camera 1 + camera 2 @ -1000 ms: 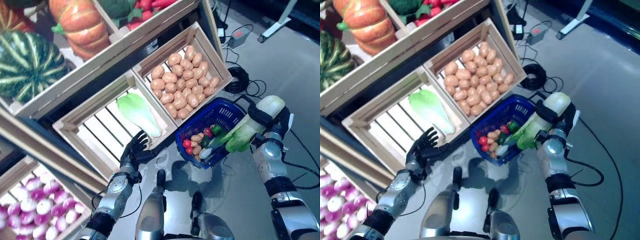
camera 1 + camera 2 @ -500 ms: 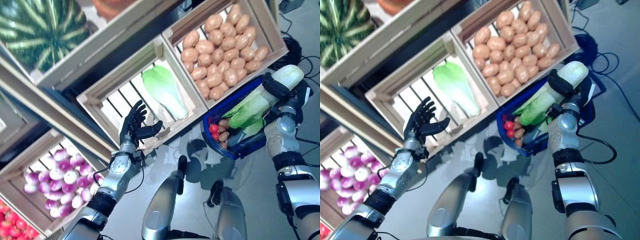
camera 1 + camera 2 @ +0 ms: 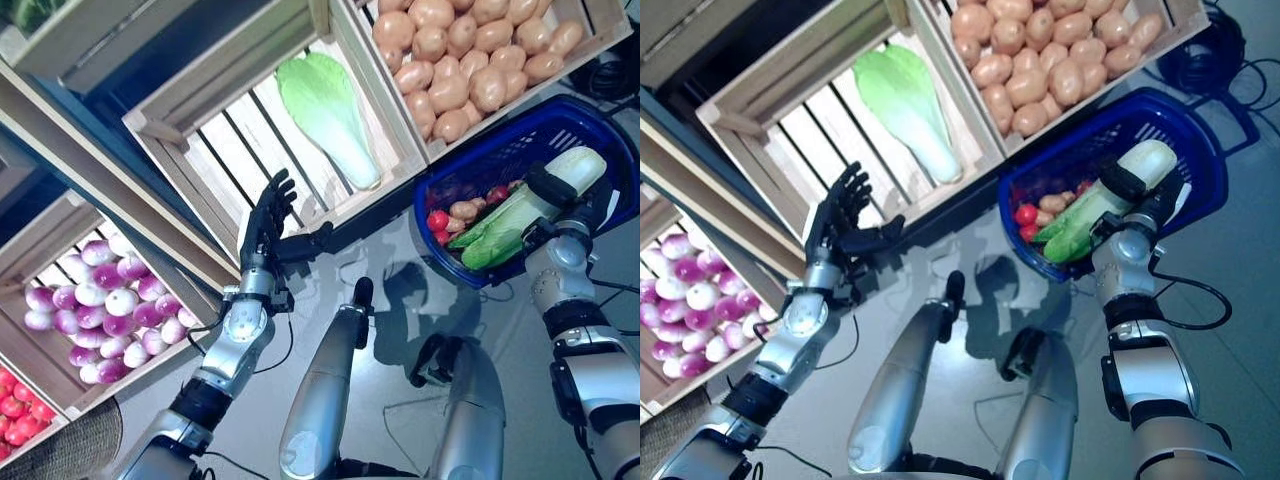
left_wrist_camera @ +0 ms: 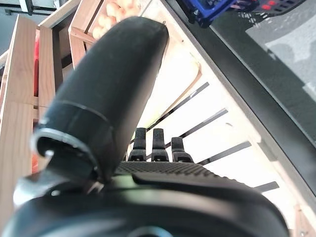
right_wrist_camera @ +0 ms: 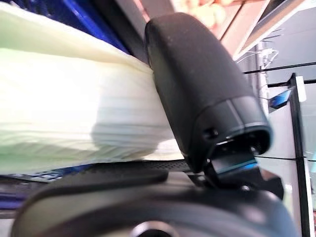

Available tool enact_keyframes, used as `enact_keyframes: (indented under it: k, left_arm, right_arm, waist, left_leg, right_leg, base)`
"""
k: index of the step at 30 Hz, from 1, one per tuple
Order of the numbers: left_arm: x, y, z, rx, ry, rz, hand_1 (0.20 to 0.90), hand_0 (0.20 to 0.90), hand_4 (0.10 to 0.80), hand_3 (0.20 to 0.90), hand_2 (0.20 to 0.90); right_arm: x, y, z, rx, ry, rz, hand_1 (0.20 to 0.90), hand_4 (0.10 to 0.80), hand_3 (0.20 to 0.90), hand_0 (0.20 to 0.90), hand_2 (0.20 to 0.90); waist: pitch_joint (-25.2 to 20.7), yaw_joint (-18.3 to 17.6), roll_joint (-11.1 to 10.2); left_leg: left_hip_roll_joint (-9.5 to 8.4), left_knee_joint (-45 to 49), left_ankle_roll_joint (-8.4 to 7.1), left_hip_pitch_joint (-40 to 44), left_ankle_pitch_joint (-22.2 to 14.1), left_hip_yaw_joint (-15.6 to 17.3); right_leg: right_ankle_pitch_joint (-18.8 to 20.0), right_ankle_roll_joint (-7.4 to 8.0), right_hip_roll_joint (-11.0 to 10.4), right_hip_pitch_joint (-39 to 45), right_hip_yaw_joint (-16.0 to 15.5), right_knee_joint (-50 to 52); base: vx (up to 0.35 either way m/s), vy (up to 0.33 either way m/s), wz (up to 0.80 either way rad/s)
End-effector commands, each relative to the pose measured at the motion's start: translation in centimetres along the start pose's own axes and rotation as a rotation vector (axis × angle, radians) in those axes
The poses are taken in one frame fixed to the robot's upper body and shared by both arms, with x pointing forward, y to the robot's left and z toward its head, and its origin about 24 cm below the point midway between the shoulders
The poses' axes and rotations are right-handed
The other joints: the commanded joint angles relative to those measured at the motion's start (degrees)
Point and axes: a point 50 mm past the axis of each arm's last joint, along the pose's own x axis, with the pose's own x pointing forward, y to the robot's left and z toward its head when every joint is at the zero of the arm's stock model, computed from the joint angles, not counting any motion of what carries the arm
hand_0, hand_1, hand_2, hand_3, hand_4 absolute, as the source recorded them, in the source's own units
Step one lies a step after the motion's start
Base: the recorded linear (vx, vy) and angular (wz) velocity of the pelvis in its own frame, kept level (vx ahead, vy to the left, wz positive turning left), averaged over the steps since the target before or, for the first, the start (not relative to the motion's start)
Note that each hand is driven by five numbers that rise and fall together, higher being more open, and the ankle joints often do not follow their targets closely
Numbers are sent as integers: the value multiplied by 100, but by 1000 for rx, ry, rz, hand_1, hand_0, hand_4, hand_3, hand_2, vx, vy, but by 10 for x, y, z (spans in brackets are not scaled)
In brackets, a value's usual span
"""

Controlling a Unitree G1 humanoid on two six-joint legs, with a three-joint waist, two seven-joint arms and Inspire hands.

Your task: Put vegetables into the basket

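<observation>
blue basket [image 3: 520,150] part-filled; our right robot hand [image 3: 560,195] grips cabbage [image 3: 505,225] above it; left robot hand [image 3: 268,215] spread, empty; second cabbage [image 3: 325,110] left in crate [image 3: 190,90].

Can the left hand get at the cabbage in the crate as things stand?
Probably yes. The left hand is open and empty at the crate's front edge, and the cabbage lies alone on the slats beyond it with nothing between. It would need to reach further in.
</observation>
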Motion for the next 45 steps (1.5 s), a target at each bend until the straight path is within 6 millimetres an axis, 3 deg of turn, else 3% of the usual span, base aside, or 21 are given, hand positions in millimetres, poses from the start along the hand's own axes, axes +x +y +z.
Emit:
enact_keyframes:
  k: [1, 9, 15, 16, 18, 21, 26, 29, 30, 35, 40, 45]
  left_arm:
    - [11, 7, 65, -34, -337, 8, 900, 900, 800, 900, 900]
    - [19, 14, 87, 101, -449, 64, 900, 900, 800, 900, 900]
    - [22, 15, 92, 122, -465, 49, 900, 900, 800, 900, 900]
    - [22, 15, 93, 136, -472, 48, 900, 900, 800, 900, 900]
    - [22, 16, 93, 151, -478, 55, 900, 900, 800, 900, 900]
    - [21, 20, 94, 195, -489, 94, 900, 900, 800, 900, 900]
    - [25, 31, 98, 464, -564, 261, 900, 900, 800, 900, 900]
    - [31, 48, 106, 677, -614, 403, 900, 900, 800, 900, 900]
    - [33, 59, 114, 835, -665, 476, 900, 900, 800, 900, 900]
    - [48, 87, 142, 1296, -751, 613, 900, 900, 800, 900, 900]
    - [64, 96, 161, 1562, -761, 630, 900, 900, 800, 900, 900]
    - [79, 91, 163, 1748, -751, 544, 900, 900, 800, 900, 900]
  right_arm:
    - [12, 13, 68, 170, -219, 15, 300, 400, 300, 300, 300]
    - [12, 22, 95, 458, -264, 108, 300, 400, 300, 300, 300]
    - [12, 27, 107, 631, -280, 129, 300, 400, 300, 300, 300]
    - [11, 27, 107, 668, -280, 126, 331, 420, 331, 331, 331]
    - [12, 26, 106, 714, -270, 119, 900, 800, 900, 900, 900]
    - [11, 28, 106, 710, -270, 104, 900, 800, 900, 900, 900]
    - [11, 33, 110, 551, -275, 70, 900, 800, 900, 900, 900]
    - [10, 39, 114, 370, -315, 78, 900, 800, 900, 900, 900]
    - [8, 43, 116, 316, -328, 91, 900, 800, 900, 900, 900]
    - [3, 57, 111, 120, -331, 160, 900, 800, 900, 900, 900]
    - [0, 64, 102, -94, -312, 165, 900, 800, 900, 900, 900]
    - [0, 69, 109, -226, -336, 179, 900, 800, 900, 900, 900]
  waist:
    - [-35, 20, -46]
    - [-35, 20, 4]
    - [-35, 49, 13]
    - [-35, 64, 10]
    - [-35, 72, 6]
    - [-35, 110, 14]
    - [-35, 110, -22]
    - [-35, 115, -47]
    - [-35, 101, -56]
    - [-35, -56, -88]
    - [-35, -252, -125]
    - [-35, -449, -153]
  left_leg:
    - [85, 1578, 466, -59, -1574, 208]
    - [71, 2019, 505, -756, -1607, 163]
    - [64, 1991, 446, -783, -1552, 148]
    - [64, 1960, 429, -758, -1533, 138]
    - [62, 1914, 407, -703, -1510, 133]
    - [47, 1821, 379, -605, -1474, 130]
    - [75, 1643, 317, -454, -1392, 136]
    - [108, 1509, 291, -362, -1320, 148]
    - [136, 1438, 278, -321, -1290, 158]
    - [284, 1256, 228, -192, -1195, 243]
    - [454, 1245, 217, -180, -1189, 341]
    - [574, 1317, 194, -217, -1238, 413]
  right_leg:
    - [885, -118, 74, -196, 163, -151]
    - [884, -62, 127, -932, 282, 286]
    - [979, 1, 144, -937, 274, 224]
    - [1000, 15, 136, -911, 266, 196]
    - [1038, 30, 122, -861, 250, 142]
    - [1097, 52, 88, -757, 224, 34]
    - [1182, 67, 82, -625, 216, -133]
    - [1220, 69, 89, -535, 222, -233]
    - [1236, 72, 102, -512, 238, -275]
    - [1295, 78, 164, -476, 348, -375]
    - [1283, 53, 212, -558, 472, -328]
    - [1241, 48, 257, -682, 590, -237]
  base:
    - [-28, -3, 13]
    - [-24, -10, 2]
    - [11, -4, -2]
    - [33, -13, 0]
    - [48, -1, 0]
    - [55, 8, 1]
    - [50, 21, 2]
    - [46, 40, 0]
    - [32, 38, -2]
    - [38, 88, -5]
    - [28, 111, -18]
    - [35, 131, -23]
